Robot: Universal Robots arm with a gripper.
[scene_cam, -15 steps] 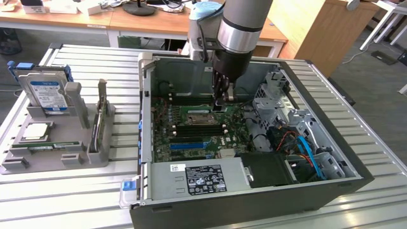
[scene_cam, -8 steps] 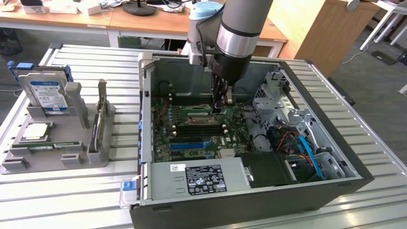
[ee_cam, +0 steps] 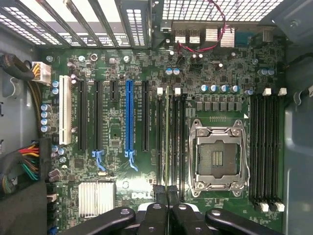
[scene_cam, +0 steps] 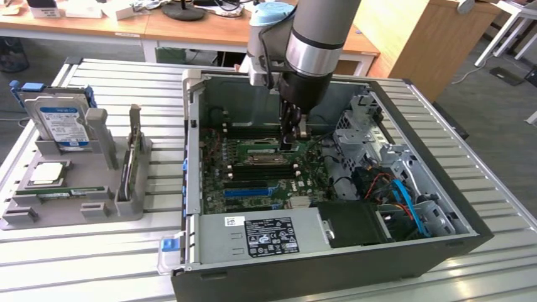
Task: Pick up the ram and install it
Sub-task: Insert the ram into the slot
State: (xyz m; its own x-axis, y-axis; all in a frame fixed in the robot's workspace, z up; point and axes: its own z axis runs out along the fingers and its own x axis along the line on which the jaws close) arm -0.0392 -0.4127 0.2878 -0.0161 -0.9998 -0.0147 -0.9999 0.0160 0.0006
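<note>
My gripper (ee_cam: 167, 192) reaches down into the open computer case (scene_cam: 436, 251), over the motherboard (ee_cam: 112, 132). Its two black fingers (ee_cam: 157, 196) are shut on the ram (ee_cam: 167, 142), which shows edge-on as a thin pale green strip. The strip runs along the black memory slots (ee_cam: 160, 137) just beside the open silver processor socket (ee_cam: 217, 156). Whether the ram sits fully down in a slot I cannot tell. In the exterior view the gripper (scene_cam: 290, 139) hangs straight down at the middle of the board, and the ram shows as a green strip to the left of the fingers.
A grey parts tray (scene_cam: 17, 217) stands at the exterior view's left, holding a hard drive (scene_cam: 60, 123) with a blue-white label, a square silver chip (scene_cam: 49, 173) and a flat green stick (scene_cam: 67, 192). Cables (scene_cam: 403, 192), a drive cage (scene_cam: 356, 135) and the power supply (scene_cam: 260, 236) crowd the case.
</note>
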